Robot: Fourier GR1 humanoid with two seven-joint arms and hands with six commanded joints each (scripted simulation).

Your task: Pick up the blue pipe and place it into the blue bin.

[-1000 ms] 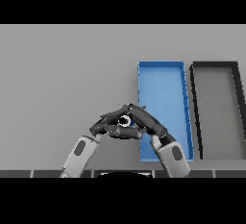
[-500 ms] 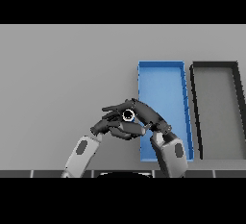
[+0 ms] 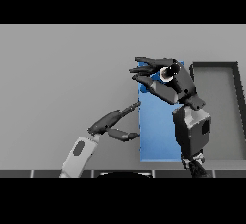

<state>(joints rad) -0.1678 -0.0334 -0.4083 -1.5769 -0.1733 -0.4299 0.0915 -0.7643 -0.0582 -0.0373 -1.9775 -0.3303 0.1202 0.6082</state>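
Note:
My right hand (image 3: pixel 169 87) is raised above the far end of the blue bin (image 3: pixel 154 132), its fingers curled round the blue pipe (image 3: pixel 167 73). The pipe shows mostly end-on as a pale ring with a dark hole, with bits of blue beside it; the rest is hidden by the fingers. My left hand (image 3: pixel 109 121) lies low by the bin's left wall, open, fingers straight and pointing toward the bin, holding nothing.
A dark grey bin (image 3: pixel 218 110) stands right of the blue bin, side by side with it. The grey table (image 3: pixel 62 74) stretches to the left and back.
The right hand has risen and moved right and away with the pipe, from in front of the bin's left wall to above the bin. The left hand has let go and stayed low.

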